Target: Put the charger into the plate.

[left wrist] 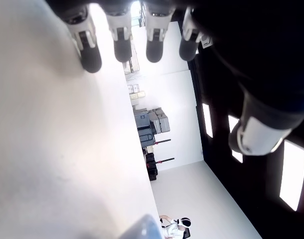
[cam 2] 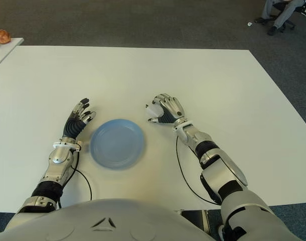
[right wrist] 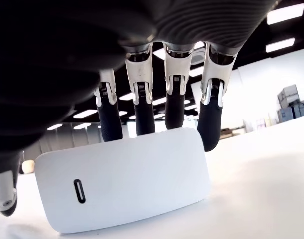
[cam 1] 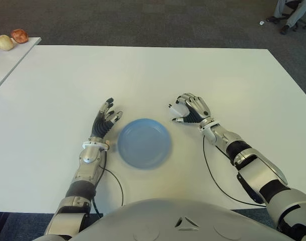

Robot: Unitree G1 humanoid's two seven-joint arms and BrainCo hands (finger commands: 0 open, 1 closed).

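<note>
Right hand [cam 1: 189, 109]: I see it on the white table [cam 1: 153, 70], just right of the plate, fingers [right wrist: 210, 119] curled down over the far edge of the charger [right wrist: 123, 180], thumb at one end of it, so I read the hand as partly open around it. Charger: white, rounded block with one small slot-shaped port on the face turned to the wrist camera; it sits on the table under the right hand, outside the plate and near its far right rim; in the eye views much of its white body shows between thumb and fingers. Left hand [cam 1: 105, 120]: I see it just left of the plate, fingers [left wrist: 90, 50] stretched out straight and holding nothing; whether the palm touches the table I cannot tell. Plate [cam 1: 144, 142]: blue, round, lying flat on the near middle of the table between the two hands, nothing in it. Cables: a thin black one runs from each forearm back toward the near table edge. Far left: a second white table [cam 1: 12, 55] carrying two rounded pieces of fruit [cam 1: 11, 39], one pale, one reddish. Far right: a person's legs [cam 1: 289, 12] by a chair, on grey carpet [cam 1: 143, 22].
</note>
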